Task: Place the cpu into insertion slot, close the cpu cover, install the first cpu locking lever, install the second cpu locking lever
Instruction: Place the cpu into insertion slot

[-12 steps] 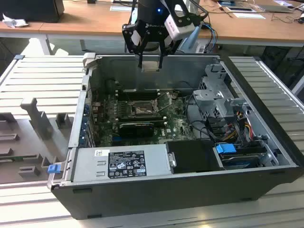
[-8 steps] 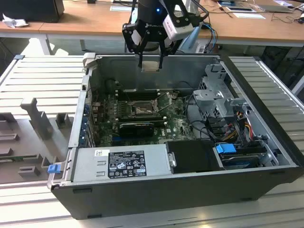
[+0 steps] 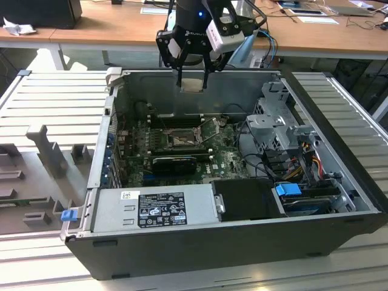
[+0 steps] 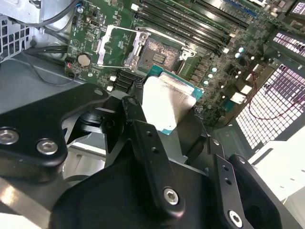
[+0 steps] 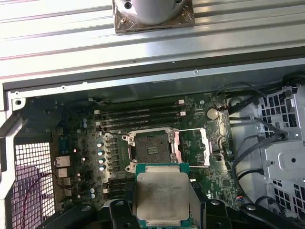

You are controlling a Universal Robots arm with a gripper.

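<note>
The open computer case (image 3: 242, 230) lies on the ribbed worktop (image 3: 54, 97), with its motherboard (image 3: 224, 154) facing up. The jaws are clenched on the cpu (image 5: 162, 195) at two opposite edges and hold it high over the board, well apart from the socket (image 5: 151, 151). The cpu cover (image 5: 177, 149) stands opened beside the socket, so the way is free. I think the chip should go down flat and straight, its edges parallel to the socket, without sliding on the contacts. The orientation marks I cannot make out.
</note>
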